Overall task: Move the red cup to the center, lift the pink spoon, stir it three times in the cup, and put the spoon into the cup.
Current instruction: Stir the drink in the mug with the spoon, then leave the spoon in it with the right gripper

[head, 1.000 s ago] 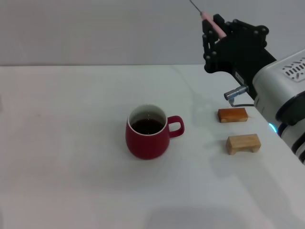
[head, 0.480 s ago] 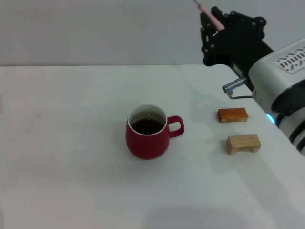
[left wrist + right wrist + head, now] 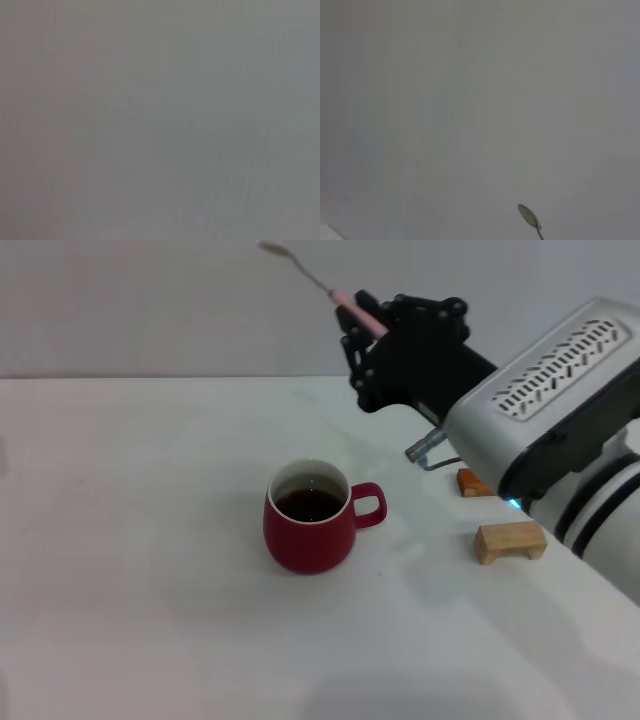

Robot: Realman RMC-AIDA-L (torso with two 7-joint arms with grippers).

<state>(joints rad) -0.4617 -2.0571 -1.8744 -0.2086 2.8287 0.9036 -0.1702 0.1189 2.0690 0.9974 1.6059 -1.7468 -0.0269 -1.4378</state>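
The red cup (image 3: 308,518) stands upright mid-table with dark liquid inside and its handle pointing right. My right gripper (image 3: 362,320) is shut on the pink spoon (image 3: 345,302), held high above the table behind and to the right of the cup. The spoon's grey neck and bowl (image 3: 273,249) stick up and to the left. The spoon's bowl also shows in the right wrist view (image 3: 528,216) against a blank wall. The left gripper is out of view; the left wrist view shows only a plain grey surface.
Two small wooden blocks lie right of the cup: a pale one (image 3: 510,541) nearer me and a darker orange one (image 3: 470,483) partly hidden behind the right arm (image 3: 560,420). The white table (image 3: 130,570) spreads to the left and front.
My right gripper has swung left with the spoon, from the far right back toward the space above and behind the cup. The spoon now tilts further left. The cup has not moved.
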